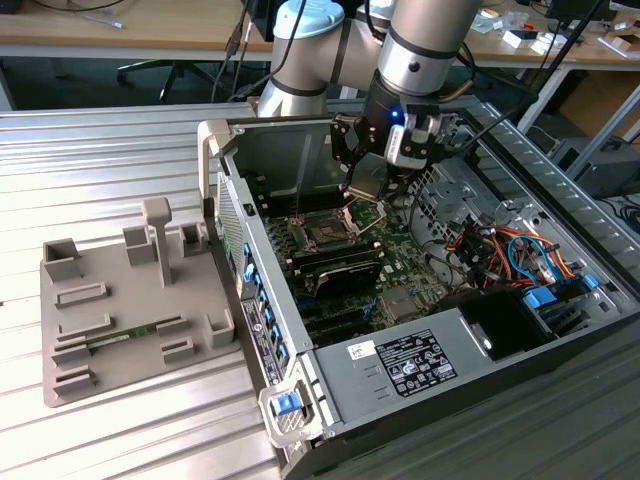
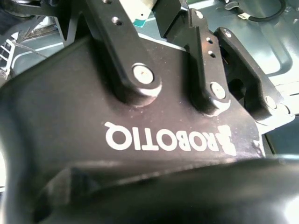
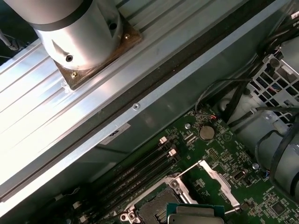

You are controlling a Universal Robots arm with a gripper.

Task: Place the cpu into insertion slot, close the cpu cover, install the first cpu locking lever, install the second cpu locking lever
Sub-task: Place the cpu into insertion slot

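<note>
two fingers of the hand (image 1: 367,180) look closed on the cpu (image 3: 196,217), which hangs just above the insertion slot (image 3: 156,211), near the raised cpu cover (image 3: 218,182). i judge it light, stiff and fragile: best held by its bare edges, level, never by the contact side.

Cpu (image 1: 366,182) in gripper (image 1: 367,192) above insertion slot (image 1: 325,236), inside case (image 1: 285,160) (tray (image 1: 70,350) at exterior view's left)
</note>
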